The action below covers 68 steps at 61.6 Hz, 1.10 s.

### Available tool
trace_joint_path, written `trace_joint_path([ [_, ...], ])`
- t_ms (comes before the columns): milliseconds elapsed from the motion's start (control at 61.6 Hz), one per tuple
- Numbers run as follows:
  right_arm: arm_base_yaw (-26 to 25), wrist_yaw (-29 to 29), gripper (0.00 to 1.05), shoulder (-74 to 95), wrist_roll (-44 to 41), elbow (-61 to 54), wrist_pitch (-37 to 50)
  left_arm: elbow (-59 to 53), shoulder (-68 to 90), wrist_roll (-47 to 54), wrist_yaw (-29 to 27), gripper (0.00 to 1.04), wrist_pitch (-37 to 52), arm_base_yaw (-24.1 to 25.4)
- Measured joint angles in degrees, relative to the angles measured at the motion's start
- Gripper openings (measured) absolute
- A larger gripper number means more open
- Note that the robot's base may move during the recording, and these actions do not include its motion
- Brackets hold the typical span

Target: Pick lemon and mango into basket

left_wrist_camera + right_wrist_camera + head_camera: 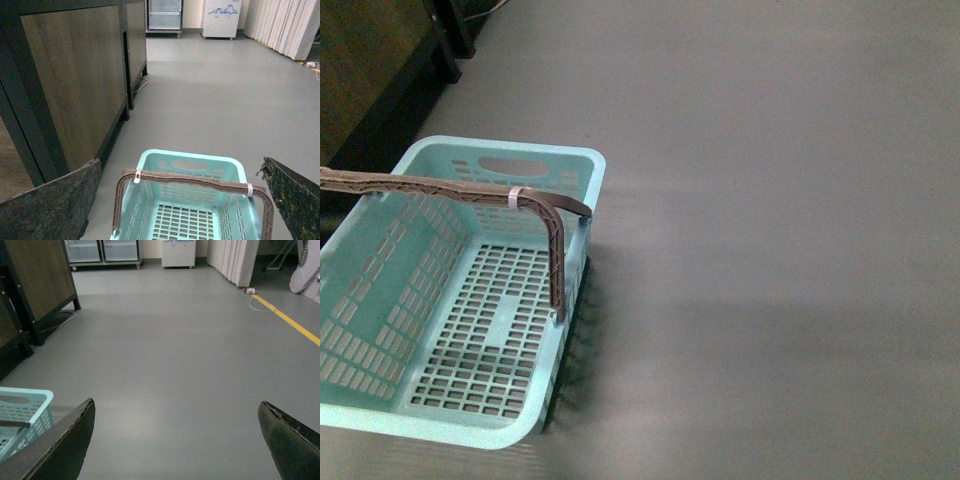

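Note:
The light teal basket (380,285) stands on the grey floor at the left of the front view, with nothing inside it. Its brown ribbed handle (440,187) is raised, with a white tie (515,197) on it. From the left wrist view, the basket (192,167) lies below my left gripper (182,172), whose fingers are spread wide open with nothing between them. My right gripper (177,412) is open too, over bare floor, with a corner of the basket (25,400) beside it. The lemon and the mango are out of view.
A dark wooden cabinet (75,75) on black legs stands just behind the basket, also in the front view's top-left corner as the cabinet (370,70). Glass-door fridges (102,250), white curtains (290,25) and a yellow floor line (292,322) lie far off.

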Motion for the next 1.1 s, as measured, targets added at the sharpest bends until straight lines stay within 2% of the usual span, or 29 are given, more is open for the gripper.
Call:
trace_joint_path([
  [471, 0.0, 0.0, 0.96, 0.0, 0.0, 0.0, 0.0, 0.0, 0.1, 0.0, 0.0, 0.98, -0.1, 0.0],
  [535, 0.0, 0.0, 0.96, 0.0, 0.0, 0.0, 0.0, 5.4, 7.5, -10.7, 2.2, 0.98, -13.4, 0.8],
  [568, 0.0, -0.1, 0.96, 0.0, 0.0, 0.0, 0.0, 7.5, 11.5, -15.7, 3.1, 0.98, -17.3, 1.2],
  [633, 0.0, -0.2, 0.96, 0.0, 0.0, 0.0, 0.0, 9.3, 17.8, -25.7, 4.0, 0.98, -18.6, 1.9],
  [763, 0.0, -0.2, 0.96, 0.0, 0.0, 0.0, 0.0, 11.6, 28.9, -41.6, 6.3, 0.98, -11.4, 3.3],
  [941, 0.0, -0.2, 0.96, 0.0, 0.0, 0.0, 0.0, 12.2, 45.8, -52.7, 7.1, 0.98, 0.2, 4.3],
  [1103, 0.0, -0.2, 0.96, 0.0, 0.0, 0.0, 0.0, 13.6, 66.4, -60.9, 3.8, 0.98, 13.7, 0.5],
])
